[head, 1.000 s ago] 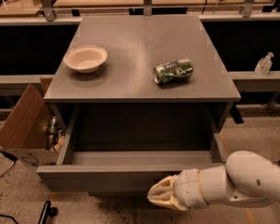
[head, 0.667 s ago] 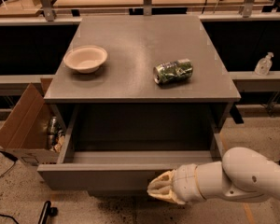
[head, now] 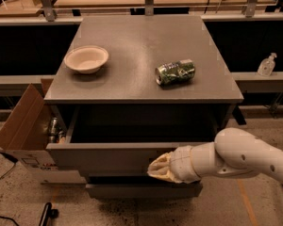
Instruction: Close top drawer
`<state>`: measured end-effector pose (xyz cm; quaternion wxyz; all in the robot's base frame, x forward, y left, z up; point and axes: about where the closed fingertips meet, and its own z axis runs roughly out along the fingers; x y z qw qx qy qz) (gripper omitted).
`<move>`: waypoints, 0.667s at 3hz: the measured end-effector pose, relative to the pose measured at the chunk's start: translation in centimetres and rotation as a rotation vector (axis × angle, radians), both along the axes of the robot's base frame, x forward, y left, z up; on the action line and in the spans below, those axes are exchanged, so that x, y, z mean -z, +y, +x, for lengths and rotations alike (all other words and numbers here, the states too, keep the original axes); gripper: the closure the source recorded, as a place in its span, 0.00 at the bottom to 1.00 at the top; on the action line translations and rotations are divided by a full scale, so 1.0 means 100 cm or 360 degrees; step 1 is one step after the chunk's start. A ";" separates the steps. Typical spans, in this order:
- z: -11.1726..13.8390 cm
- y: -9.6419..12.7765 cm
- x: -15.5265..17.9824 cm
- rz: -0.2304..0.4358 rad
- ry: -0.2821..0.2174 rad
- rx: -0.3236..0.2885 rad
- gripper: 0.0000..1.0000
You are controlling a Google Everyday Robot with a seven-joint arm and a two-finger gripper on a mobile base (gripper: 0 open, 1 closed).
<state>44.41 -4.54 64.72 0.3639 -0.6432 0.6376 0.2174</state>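
The top drawer (head: pixel 104 157) of the grey cabinet stands pulled out, and its deep grey interior is empty. Its flat front panel faces me. My gripper (head: pixel 159 169) is at the end of the white arm that reaches in from the right. It rests against the front panel, right of the panel's middle. The cream-coloured fingertips (head: pixel 155 165) point left and look pressed together.
A cream bowl (head: pixel 86 59) and a crushed green can (head: pixel 175 72) lie on the cabinet top (head: pixel 141 32). A lower drawer front (head: pixel 141 190) juts out below. An open cardboard box (head: pixel 23 126) stands at the left. A clear bottle (head: pixel 266 64) stands on the right ledge.
My gripper has moved forward against the drawer's front panel, and the drawer has slid in slightly.
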 end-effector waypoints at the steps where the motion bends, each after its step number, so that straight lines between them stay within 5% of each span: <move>1: 0.032 -0.004 -0.002 -0.0002 -0.0044 -0.0018 1.00; 2: 0.085 -0.016 0.000 -0.0004 -0.0093 -0.0018 1.00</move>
